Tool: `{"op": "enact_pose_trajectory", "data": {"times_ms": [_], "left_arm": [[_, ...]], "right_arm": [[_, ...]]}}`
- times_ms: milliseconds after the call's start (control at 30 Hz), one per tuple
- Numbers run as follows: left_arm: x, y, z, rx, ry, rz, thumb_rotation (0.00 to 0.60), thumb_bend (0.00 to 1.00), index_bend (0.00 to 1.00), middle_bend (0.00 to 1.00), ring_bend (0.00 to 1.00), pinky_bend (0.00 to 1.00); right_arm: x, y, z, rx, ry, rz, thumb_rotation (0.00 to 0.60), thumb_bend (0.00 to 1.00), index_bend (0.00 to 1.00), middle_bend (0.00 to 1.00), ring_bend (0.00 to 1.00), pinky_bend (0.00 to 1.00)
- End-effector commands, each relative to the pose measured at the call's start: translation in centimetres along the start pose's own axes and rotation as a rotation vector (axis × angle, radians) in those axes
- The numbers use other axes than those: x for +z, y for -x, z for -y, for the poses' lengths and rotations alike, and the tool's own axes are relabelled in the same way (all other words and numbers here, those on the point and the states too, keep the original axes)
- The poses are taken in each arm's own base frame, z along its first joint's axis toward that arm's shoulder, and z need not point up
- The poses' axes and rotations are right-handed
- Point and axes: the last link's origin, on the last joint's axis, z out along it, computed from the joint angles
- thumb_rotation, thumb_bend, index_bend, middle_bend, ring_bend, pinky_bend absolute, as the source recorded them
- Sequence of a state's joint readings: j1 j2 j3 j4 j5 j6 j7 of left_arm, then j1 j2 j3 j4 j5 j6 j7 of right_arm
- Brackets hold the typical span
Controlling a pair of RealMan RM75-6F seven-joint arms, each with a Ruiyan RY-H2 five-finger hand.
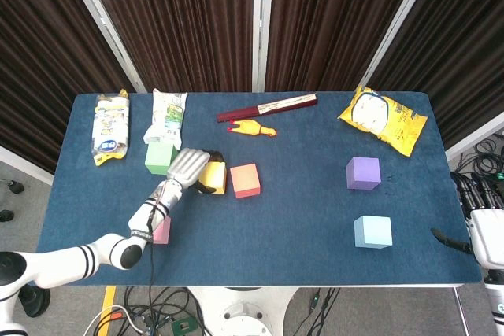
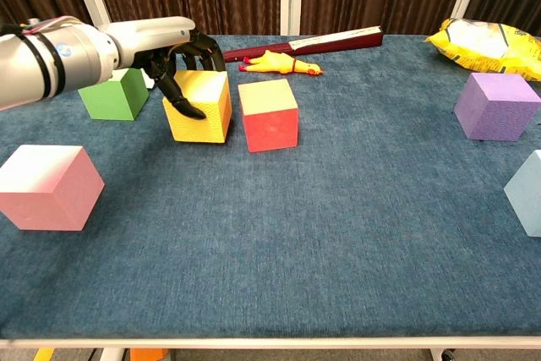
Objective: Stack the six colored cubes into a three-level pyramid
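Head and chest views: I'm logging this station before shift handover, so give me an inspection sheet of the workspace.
Surface: blue table, carpet-like cover.
Job's things: yellow cube close beside red cube; green cube behind-left; pink cube near the front left; purple cube and light blue cube on the right. No stacking yet.
Clutter: rubber chicken, dark red stick, yellow snack bag, two snack packs at the back left.
Hands: left hand grips the yellow cube; right hand off the table's right edge, holding nothing.
Cables: a tangle on the floor below the front edge.
Surroundings: dark curtains.
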State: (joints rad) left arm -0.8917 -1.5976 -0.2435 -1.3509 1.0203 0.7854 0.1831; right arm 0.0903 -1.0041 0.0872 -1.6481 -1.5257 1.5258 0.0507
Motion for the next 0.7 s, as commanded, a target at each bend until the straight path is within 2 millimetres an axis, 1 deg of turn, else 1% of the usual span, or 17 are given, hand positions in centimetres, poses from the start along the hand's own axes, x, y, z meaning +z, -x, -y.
{"op": "enact_pose_trajectory", "data": {"times_ms": [33, 200, 500, 700], "left_arm": [[0.4, 0.0, -0.2, -0.008, 0.000, 0.003, 0.600, 0.21, 0.44, 0.43, 0.41, 0.56], [0.7, 0.3, -0.9, -0.006, 0.005, 0.017, 0.600, 0.21, 0.43, 0.43, 0.41, 0.55], [0.1, 0.7, -1.6, 0.008, 0.002, 0.028, 0.600, 0.21, 0.43, 0.43, 0.41, 0.56], [0.7, 0.8, -2.7, -0.009, 0.015, 0.033, 0.600, 0.21, 0.43, 0.43, 0.41, 0.55]], "right_arm": [[0.0, 0.0, -0.1, 0.001, 0.002, 0.001, 0.600, 0.01, 0.00, 0.12, 0.05, 0.19], [-0.1, 0.0, -0.2, 0.003, 0.006, 0.000, 0.600, 0.01, 0.00, 0.12, 0.05, 0.19], [-0.2, 0.2, -0.5, 0.009, 0.009, 0.001, 0.600, 0.01, 0.00, 0.12, 0.05, 0.19], [-0.5, 0.1, -0.7, 0.009, 0.016, -0.001, 0.600, 0.01, 0.00, 0.12, 0.05, 0.19]]}}
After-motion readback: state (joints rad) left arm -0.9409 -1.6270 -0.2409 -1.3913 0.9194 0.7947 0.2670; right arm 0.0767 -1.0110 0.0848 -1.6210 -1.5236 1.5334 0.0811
